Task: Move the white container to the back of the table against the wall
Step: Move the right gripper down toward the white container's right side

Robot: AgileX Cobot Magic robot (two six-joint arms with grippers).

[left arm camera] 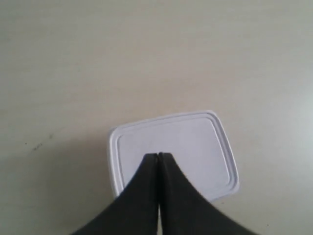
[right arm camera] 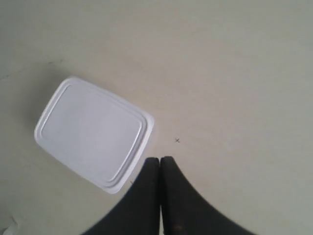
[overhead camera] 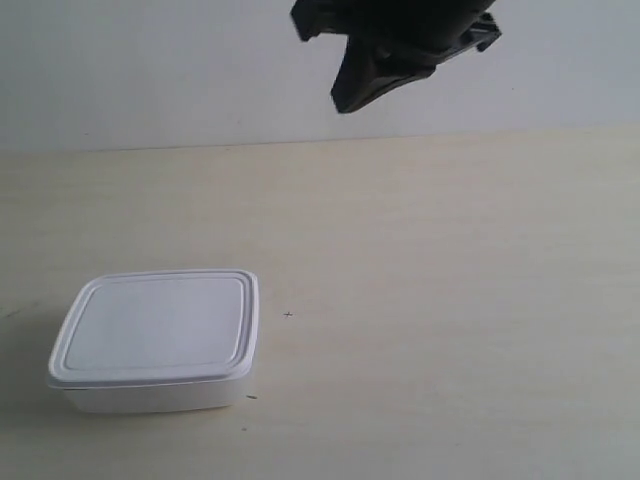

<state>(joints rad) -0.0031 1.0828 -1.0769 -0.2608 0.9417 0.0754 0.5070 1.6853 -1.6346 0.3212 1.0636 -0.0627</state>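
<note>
A plain pale wall (overhead camera: 150, 70) meets the cream table (overhead camera: 450, 300).

- White container (left arm camera: 173, 152) rests lid-up on the table (left arm camera: 146, 58), lid flat, rimmed, rounded corners.
- Left gripper (left arm camera: 157, 155) above lid, black fingers (left arm camera: 142, 196) pressed together, tips meeting.
- Few dark specks on table.

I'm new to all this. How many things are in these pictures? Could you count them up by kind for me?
White containers: 1, the white container
Black grippers: 2, the left gripper and the right gripper, both shut and empty
Total: 3
</note>
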